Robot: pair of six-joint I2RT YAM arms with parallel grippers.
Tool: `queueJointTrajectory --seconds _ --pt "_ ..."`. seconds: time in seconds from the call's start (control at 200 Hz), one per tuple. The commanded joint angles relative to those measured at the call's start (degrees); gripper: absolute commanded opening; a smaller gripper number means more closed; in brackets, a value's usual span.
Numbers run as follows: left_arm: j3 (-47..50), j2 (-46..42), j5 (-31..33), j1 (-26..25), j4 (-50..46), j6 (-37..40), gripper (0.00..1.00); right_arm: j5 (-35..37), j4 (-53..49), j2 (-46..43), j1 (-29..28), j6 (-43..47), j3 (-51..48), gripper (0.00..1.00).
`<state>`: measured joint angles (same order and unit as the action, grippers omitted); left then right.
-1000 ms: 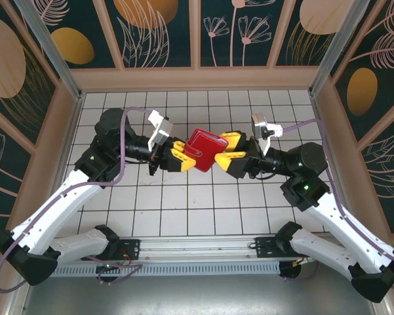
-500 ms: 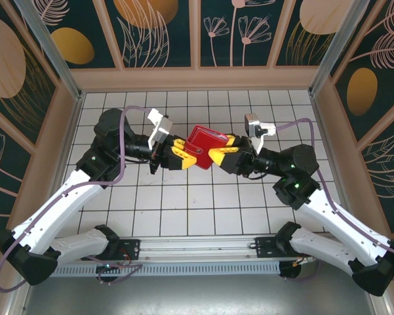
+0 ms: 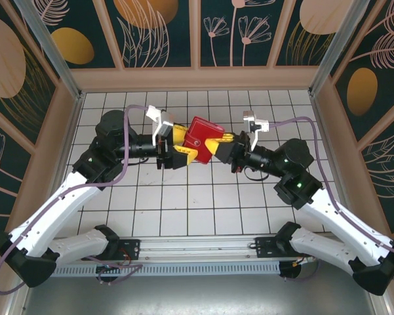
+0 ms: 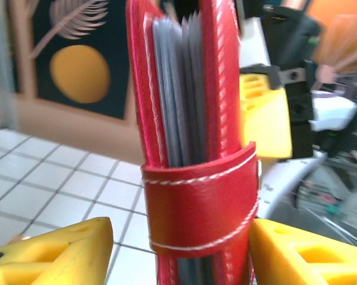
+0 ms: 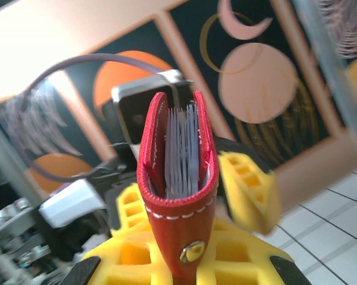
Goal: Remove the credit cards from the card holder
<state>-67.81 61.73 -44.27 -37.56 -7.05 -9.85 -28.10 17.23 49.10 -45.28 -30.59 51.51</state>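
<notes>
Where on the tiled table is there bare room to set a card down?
Bare tiles run between the arms' bases and the grippers at mid-table, and along the back wall. It is crowded where the left gripper and right gripper meet at the card holder.

Top view evenly and brightly lit, sharp, with soft shadows beneath the arms on the tiled floor point(image 3: 183, 210). Both wrist views show motion blur and soft backgrounds; the right wrist's upper left corner is washed out by glare.
</notes>
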Motion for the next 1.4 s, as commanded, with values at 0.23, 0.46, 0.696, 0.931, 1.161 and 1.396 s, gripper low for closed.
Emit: queueJointTrajectory --seconds 0.23,0.46,0.696,0.931,1.161,1.396 --pt "-6.14 2.92 22.84 0.21 -11.78 4.16 0.52 18.94 -19.04 1.98 -0.43 1.2 5.64 0.0" --pt "-10.47 8.18 16.56 0.2 -15.69 3.34 0.47 19.22 -23.28 5.61 -0.4 0.31 8.33 0.0" --pt "-11.19 11.21 13.46 -0.4 -18.44 3.61 0.44 18.42 -23.3 6.87 -0.43 0.35 8.82 0.0" --pt "-12.16 13.61 14.21 -2.07 -20.18 4.52 0.46 16.86 -22.19 7.06 -0.4 0.38 8.34 0.0" --pt "-12.24 14.22 12.41 -2.68 -18.97 4.27 0.56 14.57 -21.16 7.5 -0.42 0.08 7.9 0.0" --pt "-12.06 14.57 17.05 -3.34 -20.37 4.83 0.42 12.69 -19.65 7.05 -0.59 -0.04 7.81 0.0"
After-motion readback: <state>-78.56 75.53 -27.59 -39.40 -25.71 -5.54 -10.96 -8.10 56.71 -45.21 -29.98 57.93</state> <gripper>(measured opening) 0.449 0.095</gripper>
